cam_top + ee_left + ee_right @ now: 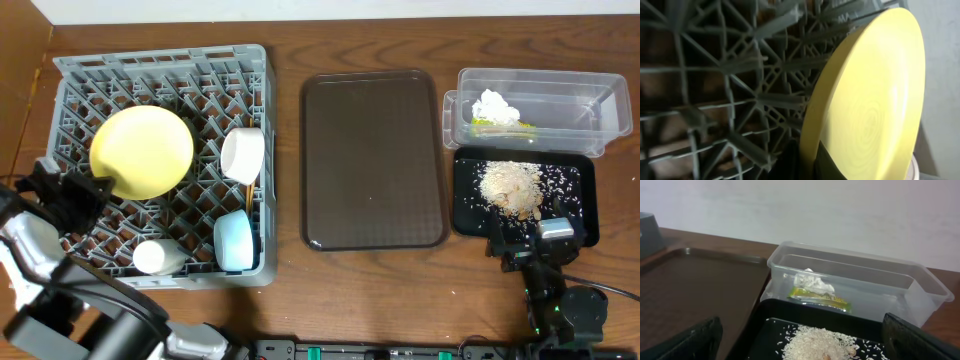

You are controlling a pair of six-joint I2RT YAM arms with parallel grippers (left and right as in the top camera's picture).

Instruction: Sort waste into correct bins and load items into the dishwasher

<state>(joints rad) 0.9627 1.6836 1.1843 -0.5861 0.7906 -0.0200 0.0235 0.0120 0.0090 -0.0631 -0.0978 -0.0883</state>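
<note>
The pale-yellow plate [140,150] is face up over the grey rack, which holds a white bowl [242,153], a light-blue bowl [234,240] and a white cup [158,257]. Thin wooden sticks [247,193] show between the two bowls. My left gripper [88,190] is shut on the plate's rim; in the left wrist view its fingers [812,161] pinch the plate [875,100]. The clear tub [600,100] holds white tissue [497,107] and the wrapper [500,125]. The black tray [585,200] holds rice [512,185]. My right gripper [530,240] is open and empty over that tray's near edge.
The dark brown serving tray [370,160] lies between rack and bins. The right wrist view shows the gripper [805,347], rice [820,342], tub [920,287], tissue [812,281], wrapper [820,296] and brown tray [690,280]. The rack lattice [740,75] fills the left and middle of the left wrist view.
</note>
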